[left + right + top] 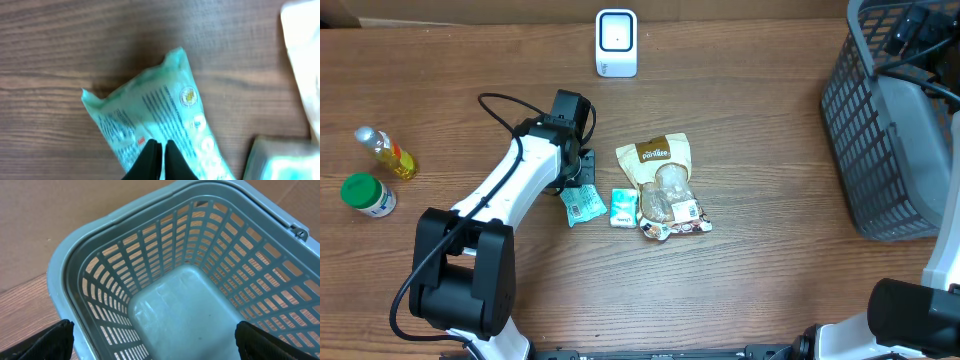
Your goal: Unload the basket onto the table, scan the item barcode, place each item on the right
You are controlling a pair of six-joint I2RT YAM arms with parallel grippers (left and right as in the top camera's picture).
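Basket (865,120) at three o'clock is overhung by the spread right claw (155,332); left claw (160,150) is pressed together over a teal packet (150,110).

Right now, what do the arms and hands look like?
Left arm: white links, black joints and base, black cable looping off it. Left hand: two slim black tapered fingers. Right arm: same white-and-black. Right hand: black fingers.

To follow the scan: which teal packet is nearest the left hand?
The left packet, at the hand's tips; the other packet lies beside the brown bag.
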